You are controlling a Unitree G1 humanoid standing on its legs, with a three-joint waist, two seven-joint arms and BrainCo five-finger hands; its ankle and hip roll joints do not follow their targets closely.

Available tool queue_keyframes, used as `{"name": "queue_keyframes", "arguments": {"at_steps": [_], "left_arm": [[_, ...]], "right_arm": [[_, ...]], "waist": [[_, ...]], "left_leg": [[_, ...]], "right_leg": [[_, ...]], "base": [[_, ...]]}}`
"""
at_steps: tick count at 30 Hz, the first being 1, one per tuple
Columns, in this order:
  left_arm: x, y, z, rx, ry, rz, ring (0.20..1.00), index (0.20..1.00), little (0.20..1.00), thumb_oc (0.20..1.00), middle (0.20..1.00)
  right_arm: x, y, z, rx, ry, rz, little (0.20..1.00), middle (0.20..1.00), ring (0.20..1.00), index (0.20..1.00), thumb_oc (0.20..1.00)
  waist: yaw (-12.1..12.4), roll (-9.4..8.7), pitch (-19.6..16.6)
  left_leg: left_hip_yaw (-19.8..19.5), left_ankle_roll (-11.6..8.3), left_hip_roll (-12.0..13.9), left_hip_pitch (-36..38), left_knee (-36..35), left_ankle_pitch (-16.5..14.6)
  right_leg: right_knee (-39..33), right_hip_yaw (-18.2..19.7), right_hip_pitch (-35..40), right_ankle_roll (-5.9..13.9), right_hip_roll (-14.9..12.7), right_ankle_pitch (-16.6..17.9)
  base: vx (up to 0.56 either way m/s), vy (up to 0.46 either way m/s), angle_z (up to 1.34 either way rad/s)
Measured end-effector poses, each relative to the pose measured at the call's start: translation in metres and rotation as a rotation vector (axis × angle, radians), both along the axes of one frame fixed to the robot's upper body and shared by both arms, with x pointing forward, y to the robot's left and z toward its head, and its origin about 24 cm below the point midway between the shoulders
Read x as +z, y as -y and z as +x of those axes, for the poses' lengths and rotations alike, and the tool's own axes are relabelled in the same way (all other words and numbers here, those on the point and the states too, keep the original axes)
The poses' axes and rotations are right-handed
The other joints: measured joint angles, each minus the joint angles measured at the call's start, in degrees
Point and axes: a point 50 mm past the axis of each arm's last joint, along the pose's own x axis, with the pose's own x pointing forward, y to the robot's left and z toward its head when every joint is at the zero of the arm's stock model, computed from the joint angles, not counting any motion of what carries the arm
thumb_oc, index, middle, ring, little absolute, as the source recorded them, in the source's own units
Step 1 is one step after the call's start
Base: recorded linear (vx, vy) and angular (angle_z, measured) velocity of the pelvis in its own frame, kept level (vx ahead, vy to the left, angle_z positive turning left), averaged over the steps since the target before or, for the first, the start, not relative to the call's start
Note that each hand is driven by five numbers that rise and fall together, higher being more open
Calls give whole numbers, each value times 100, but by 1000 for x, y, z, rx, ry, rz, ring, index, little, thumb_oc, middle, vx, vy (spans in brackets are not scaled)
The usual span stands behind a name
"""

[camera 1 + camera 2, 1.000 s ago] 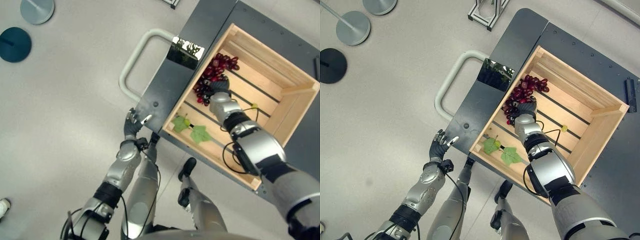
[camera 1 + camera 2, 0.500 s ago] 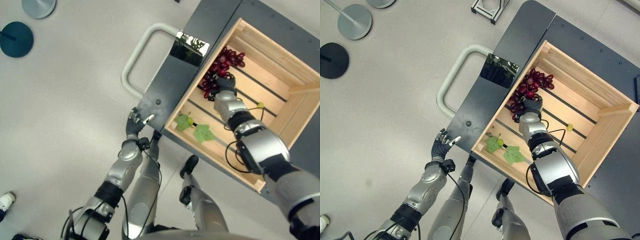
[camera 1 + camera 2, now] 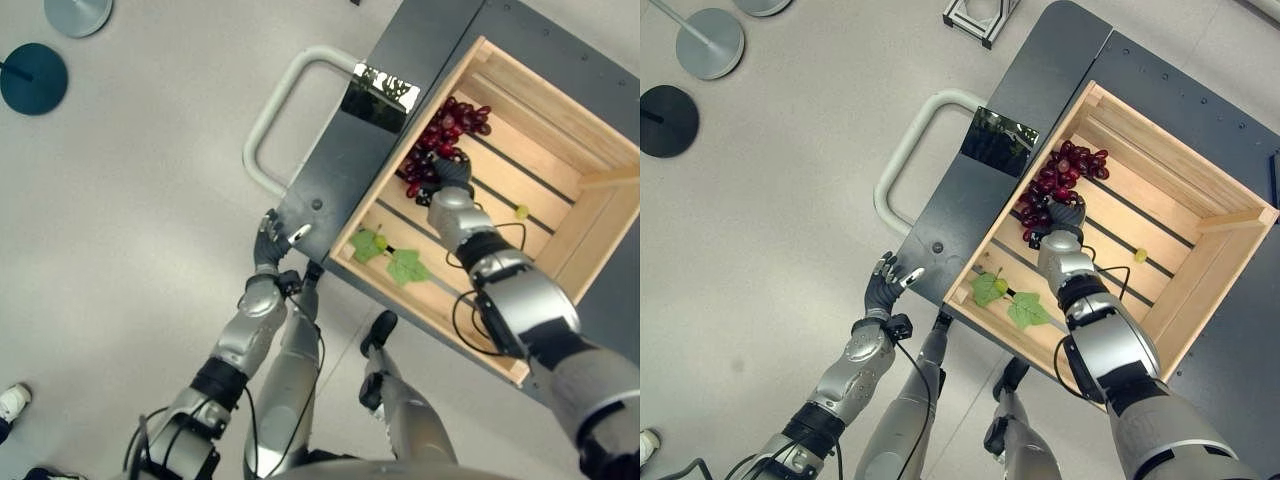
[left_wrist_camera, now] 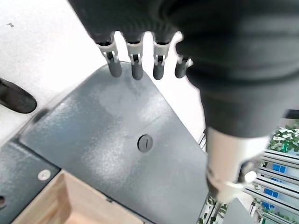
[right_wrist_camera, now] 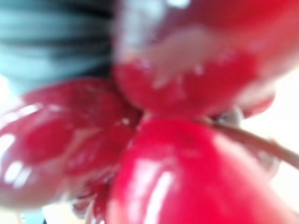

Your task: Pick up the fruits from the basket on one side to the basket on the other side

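A bunch of red grapes (image 3: 437,135) lies at the left side of a wooden crate (image 3: 560,100). My right hand (image 3: 447,188) reaches into the crate and sits against the near end of the bunch. In the right wrist view the red grapes (image 5: 177,140) press right up to the camera. Two green leaves with a green grape (image 3: 385,256) lie by the crate's near corner. A single green grape (image 3: 521,211) rests on the slats. My left hand (image 3: 270,240) hovers open at the near corner of the dark cart top (image 4: 117,140), its fingers (image 4: 133,65) straight.
The crate stands on a dark grey cart (image 3: 410,40) with a pale loop handle (image 3: 268,125) on its left. A shiny black plate (image 3: 378,95) lies beside the crate. Round stand bases (image 3: 32,78) sit on the floor at the far left. A person's shoe (image 3: 10,400) shows at the lower left.
The camera shifted early on. My right hand has stayed at the grapes, edging slightly along the bunch. My left hand has crept a little closer to the cart corner.
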Motion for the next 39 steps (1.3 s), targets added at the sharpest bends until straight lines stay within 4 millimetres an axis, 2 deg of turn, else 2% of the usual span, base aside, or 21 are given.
{"name": "queue_keyframes", "arguments": {"at_steps": [4, 8, 10, 11, 12, 15, 18, 21, 26, 29, 31, 33, 35, 36, 39], "left_arm": [[2, -6, 1, 9, 14, 45, 1000, 1000, 1000, 1000, 1000], [4, -19, 1, 46, 24, 79, 1000, 1000, 1000, 1000, 1000], [5, -22, 0, 51, 30, 94, 1000, 1000, 1000, 1000, 1000], [6, -26, 1, 56, 32, 101, 1000, 1000, 1000, 1000, 1000], [6, -27, 0, 54, 34, 102, 1000, 1000, 1000, 1000, 1000], [5, -41, -3, 60, 33, 174, 1000, 1000, 1000, 1000, 1000], [3, -48, -6, 62, 24, 183, 1000, 1000, 1000, 1000, 1000], [3, -55, -7, 55, 29, 240, 1000, 1000, 1000, 1000, 1000], [21, -77, -5, 21, 81, 447, 1000, 1000, 1000, 1000, 1000], [34, -83, -2, -5, 117, 513, 1000, 1000, 1000, 1000, 1000], [41, -83, 0, -28, 141, 548, 1000, 1000, 1000, 1000, 1000], [48, -80, 3, -66, 159, 591, 1000, 1000, 1000, 1000, 1000], [55, -76, 5, -102, 184, 639, 1000, 1000, 1000, 1000, 1000], [59, -75, 7, -127, 193, 674, 1000, 1000, 1000, 1000, 1000], [73, -65, 15, -167, 241, 723, 1000, 1000, 1000, 1000, 1000]], "right_arm": [[-6, 0, -13, 90, 68, -97, 200, 200, 200, 200, 200], [-28, -1, -36, 178, 85, -164, 200, 200, 200, 200, 200], [-35, 4, -44, 184, 87, -174, 200, 200, 200, 200, 200], [-43, 12, -53, 191, 75, -189, 200, 200, 200, 200, 200], [-44, 16, -57, 192, 78, -198, 200, 200, 200, 200, 200], [-53, 32, -67, 192, 46, -239, 200, 200, 200, 200, 200], [-48, 51, -77, 182, 66, -263, 200, 200, 200, 200, 200], [-39, 59, -80, 188, 87, -286, 200, 200, 200, 200, 200], [-9, 85, -86, 229, 132, -407, 200, 200, 200, 200, 200], [12, 102, -88, 258, 125, -525, 200, 200, 200, 200, 200], [33, 112, -88, 260, 132, -605, 200, 200, 200, 200, 200], [67, 115, -85, 304, 126, -768, 200, 200, 200, 200, 200], [92, 114, -86, 334, 142, -868, 200, 200, 200, 200, 200], [113, 106, -84, 383, 134, -970, 200, 200, 200, 200, 200], [148, 84, -78, 453, 159, -1106, 200, 200, 200, 200, 200]], "waist": [[-237, -22, 4], [-478, -99, 38], [-506, -140, 54], [-588, -208, 72], [-576, -222, 79], [-754, -326, 104], [-796, -368, 110], [-901, -396, 110], [-924, -415, 109], [-920, -415, 109], [-928, -430, 106], [-965, -432, 105], [-973, -454, 98], [-1043, -460, 100], [-1106, -496, 94]], "left_leg": [[5, 9, -5, -5, -5, 8], [43, 17, 13, 24, -5, 13], [66, 17, 22, 33, -4, 14], [142, 17, 59, 56, -5, 14], [152, 19, 62, 62, -5, 15], [189, 26, 94, 163, -8, 21], [297, 28, 117, 303, -36, 22], [332, 64, 133, 438, -114, 52], [454, 69, 154, 569, -136, 55], [483, 70, 147, 696, -145, 55], [491, 70, 159, 810, -175, 54], [527, 83, 164, 880, -182, 65], [576, 84, 176, 944, -196, 65], [604, 85, 177, 973, -196, 66], [626, 86, 179, 1066, -199, 67]], "right_leg": [[8, 80, 23, 18, -3, -26], [19, 139, 28, 18, -1, -27], [40, 163, 22, 17, 3, -27], [83, 233, -6, 18, 3, -27], [86, 238, -2, 18, 5, -27], [114, 291, 55, 14, 21, -24], [154, 385, 120, 12, 7, -20], [163, 414, 194, 12, 4, -18], [190, 530, 252, 9, -15, -10], [183, 548, 372, 11, -27, -11], [182, 550, 462, 12, -26, -11], [193, 585, 514, 20, -26, 2], [226, 636, 531, 22, -29, 1], [246, 667, 539, 22, -36, 1], [267, 687, 599, 23, -49, 0]], "base": [[-23, -13, 8], [-22, -16, -4], [-27, -13, -11], [-26, -17, -15], [-24, -16, -17], [-14, -18, -8], [-13, -11, -13], [-6, -15, -8], [-13, -10, -10], [-7, -5, -3], [3, -8, -3], [4, -20, -10], [8, -32, -11], [6, -21, -8], [2, -16, -6]]}}
